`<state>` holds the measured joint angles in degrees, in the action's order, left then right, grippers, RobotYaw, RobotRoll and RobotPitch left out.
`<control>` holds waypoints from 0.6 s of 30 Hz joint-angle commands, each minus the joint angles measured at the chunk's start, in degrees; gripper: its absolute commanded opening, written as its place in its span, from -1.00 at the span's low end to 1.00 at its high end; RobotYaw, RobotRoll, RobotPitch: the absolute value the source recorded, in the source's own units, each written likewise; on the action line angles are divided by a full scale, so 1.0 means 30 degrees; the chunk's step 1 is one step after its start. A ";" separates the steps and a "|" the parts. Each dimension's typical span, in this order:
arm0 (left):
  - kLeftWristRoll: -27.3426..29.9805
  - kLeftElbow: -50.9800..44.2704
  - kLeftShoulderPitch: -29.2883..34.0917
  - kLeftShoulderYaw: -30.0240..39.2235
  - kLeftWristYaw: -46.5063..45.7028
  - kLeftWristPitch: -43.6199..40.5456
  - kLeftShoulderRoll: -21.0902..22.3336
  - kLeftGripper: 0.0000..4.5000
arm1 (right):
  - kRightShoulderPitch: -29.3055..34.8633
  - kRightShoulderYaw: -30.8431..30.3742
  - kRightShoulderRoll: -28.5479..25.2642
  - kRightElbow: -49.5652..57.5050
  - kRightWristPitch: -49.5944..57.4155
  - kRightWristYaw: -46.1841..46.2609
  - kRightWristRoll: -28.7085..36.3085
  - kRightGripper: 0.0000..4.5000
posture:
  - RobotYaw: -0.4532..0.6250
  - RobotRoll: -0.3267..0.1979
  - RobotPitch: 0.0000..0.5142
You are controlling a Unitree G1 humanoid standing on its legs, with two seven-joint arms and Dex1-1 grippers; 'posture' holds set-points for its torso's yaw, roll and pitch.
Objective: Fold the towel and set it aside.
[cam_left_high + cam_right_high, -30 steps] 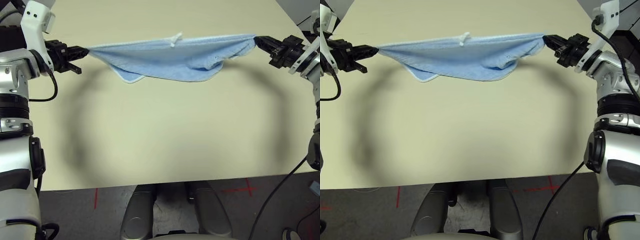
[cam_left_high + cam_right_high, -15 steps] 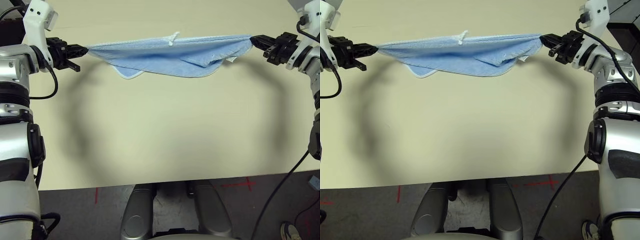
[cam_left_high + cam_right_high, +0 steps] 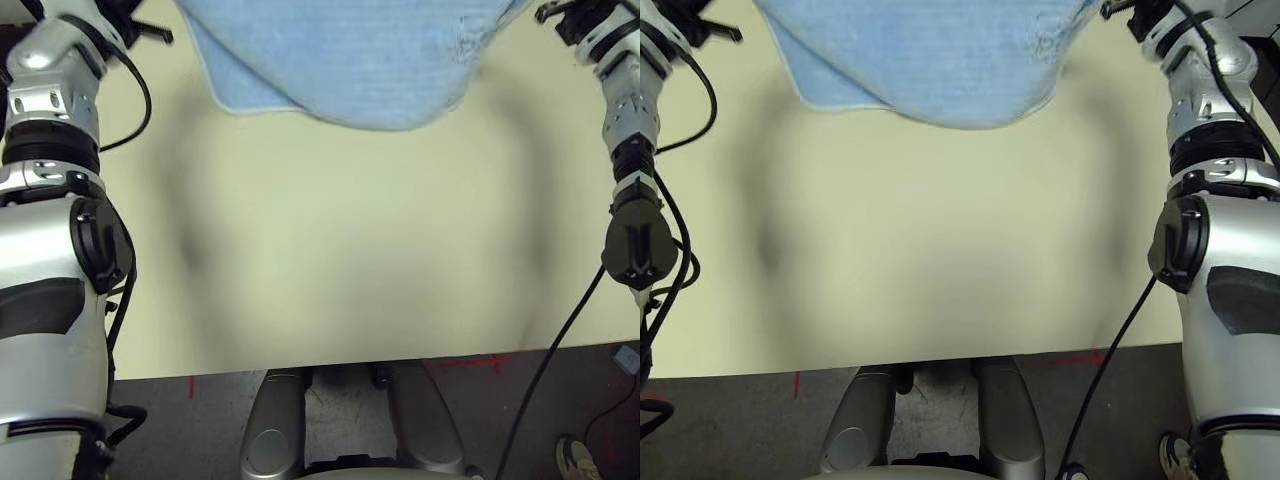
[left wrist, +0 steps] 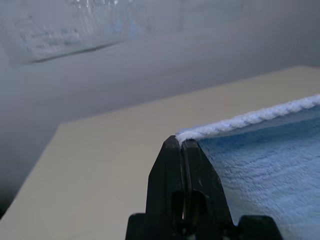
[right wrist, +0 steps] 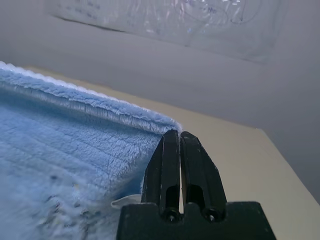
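Observation:
The light blue towel [image 3: 340,60] hangs spread out above the far part of the cream table [image 3: 330,260], its lower hem sagging in a curve and its upper edge beyond the picture's top. My left gripper [image 4: 181,142] is shut on one white-edged corner of the towel [image 4: 270,160]. At the opposite corner my right gripper [image 5: 176,134] is shut on the towel [image 5: 60,135], with a small white tag [image 5: 125,202] showing just below the fingers. Both arms reach up at the sides, left arm [image 3: 50,90] and right arm [image 3: 1200,90].
The table's front edge [image 3: 330,362] runs near my body, with dark floor and red tape marks [image 3: 480,364] below it. Black cables hang by the left arm [image 3: 135,90] and the right arm [image 3: 560,350]. A pale wall stands behind the table [image 4: 150,60].
Both arms have lifted the stretched towel upward and away from me, so it now hangs flat and wide with the grippers near the picture's top corners. Both grips stayed shut.

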<state>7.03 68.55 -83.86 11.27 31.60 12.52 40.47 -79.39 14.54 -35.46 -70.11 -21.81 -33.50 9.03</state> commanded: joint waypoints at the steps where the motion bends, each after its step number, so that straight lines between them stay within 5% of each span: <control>1: -0.0431 0.0211 0.1621 -0.0175 0.1743 -0.0661 0.1444 -0.99 | 0.1587 0.0577 -0.0712 -0.0293 0.0662 -0.1636 0.0497 -1.00 | -0.03 0.25 0.36; 18: -0.3092 -0.3213 0.6612 -0.4954 1.4528 -0.6235 0.6370 -0.99 | 0.5658 -0.2566 -0.2552 0.1782 0.2903 -1.2119 -0.1074 -1.00 | -0.05 0.25 0.30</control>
<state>-0.10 59.09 -65.64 -2.28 72.34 -4.47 56.69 -64.10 7.72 -40.64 -65.07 -13.10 -67.81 7.26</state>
